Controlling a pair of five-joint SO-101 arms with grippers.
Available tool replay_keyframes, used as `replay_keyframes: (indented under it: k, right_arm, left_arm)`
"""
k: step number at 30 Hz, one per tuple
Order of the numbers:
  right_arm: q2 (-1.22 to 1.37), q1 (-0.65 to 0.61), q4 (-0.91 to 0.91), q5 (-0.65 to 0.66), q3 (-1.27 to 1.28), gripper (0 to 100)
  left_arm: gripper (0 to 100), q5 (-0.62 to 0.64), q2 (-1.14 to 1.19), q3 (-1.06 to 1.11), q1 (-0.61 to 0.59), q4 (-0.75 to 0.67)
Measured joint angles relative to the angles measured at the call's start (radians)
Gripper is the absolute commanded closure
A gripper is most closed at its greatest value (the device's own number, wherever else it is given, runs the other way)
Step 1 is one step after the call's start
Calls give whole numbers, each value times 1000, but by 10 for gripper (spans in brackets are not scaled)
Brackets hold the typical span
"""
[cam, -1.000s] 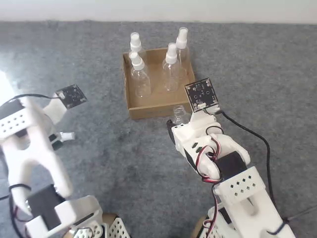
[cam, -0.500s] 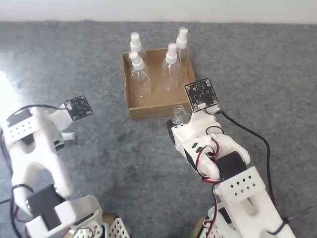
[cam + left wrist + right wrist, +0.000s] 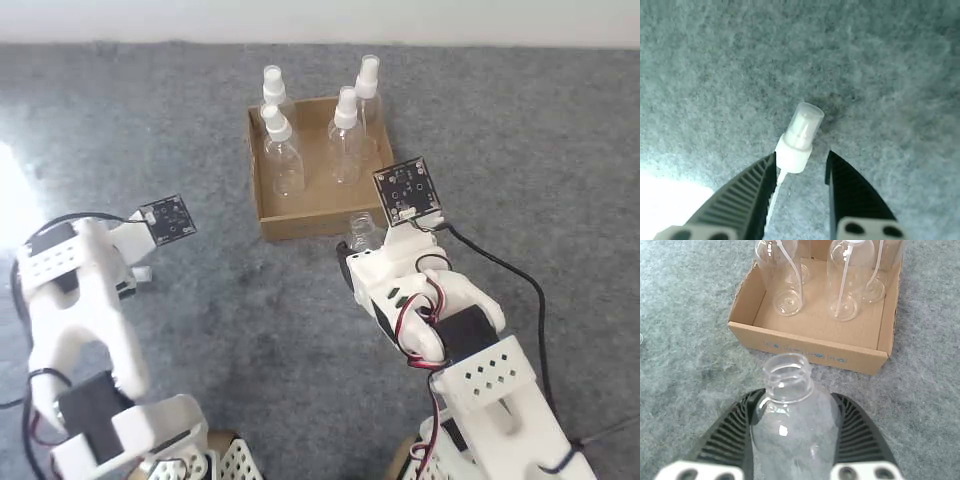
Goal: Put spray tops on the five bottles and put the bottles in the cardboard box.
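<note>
Over the last second the left hand (image 3: 799, 164) has been swung in and lowered over the last spray top (image 3: 799, 134), which lies on the desk (image 3: 890, 75). Its jaws are held apart, astride the collar, so a pickup is judged imminent. Four capped bottles (image 3: 285, 160) are stood in the cardboard box (image 3: 262, 195). The uncapped fifth bottle (image 3: 790, 432) has been kept upright, clamped in the right hand (image 3: 794, 402), just before the box.

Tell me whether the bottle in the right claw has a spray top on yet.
No, the bottle in the right claw shows an open, bare neck.
</note>
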Motion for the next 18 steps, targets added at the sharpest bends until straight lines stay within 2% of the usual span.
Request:
replay_keyframes:
  k: [5, 9, 18]
  right_arm:
    - [0, 0, 0, 0, 0, 963]
    - [0, 0, 0, 0, 0, 963]
    - [0, 0, 0, 0, 0, 962]
  left_arm:
    - [852, 0, 69, 0, 20, 0]
    - [848, 0, 190, -86, 25, 0]
    - [848, 2, 388, -368, 12, 207]
